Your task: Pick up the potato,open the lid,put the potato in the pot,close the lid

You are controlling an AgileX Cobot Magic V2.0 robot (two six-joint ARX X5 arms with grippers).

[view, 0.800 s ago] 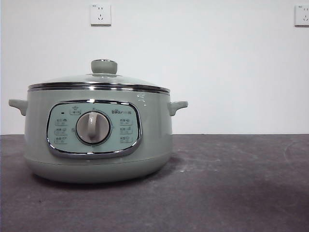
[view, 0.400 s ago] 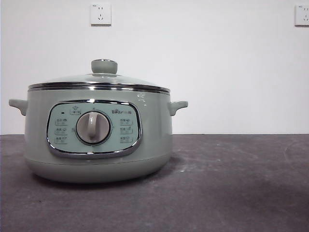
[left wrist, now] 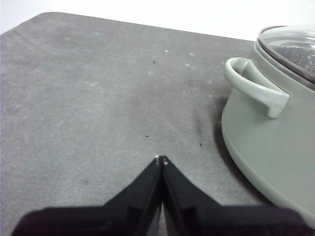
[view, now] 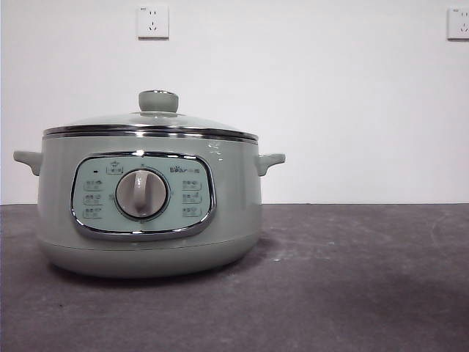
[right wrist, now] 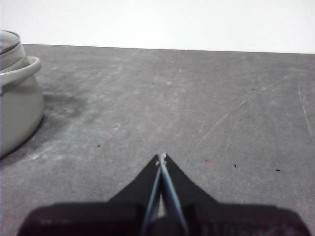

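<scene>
The sage-green pot [view: 146, 209] stands on the dark table at the left of the front view, its dial facing the camera. The glass lid [view: 150, 121] with its green knob [view: 158, 100] sits closed on it. The potato is not in view in any frame. My left gripper [left wrist: 161, 160] is shut and empty, low over the table beside the pot's side handle [left wrist: 256, 86]. My right gripper [right wrist: 162, 157] is shut and empty over bare table, with the pot [right wrist: 17, 105] off to one side. Neither arm shows in the front view.
The dark grey table [view: 352, 279] stretches to the right of the pot. A white wall with two sockets [view: 152, 21] stands behind it.
</scene>
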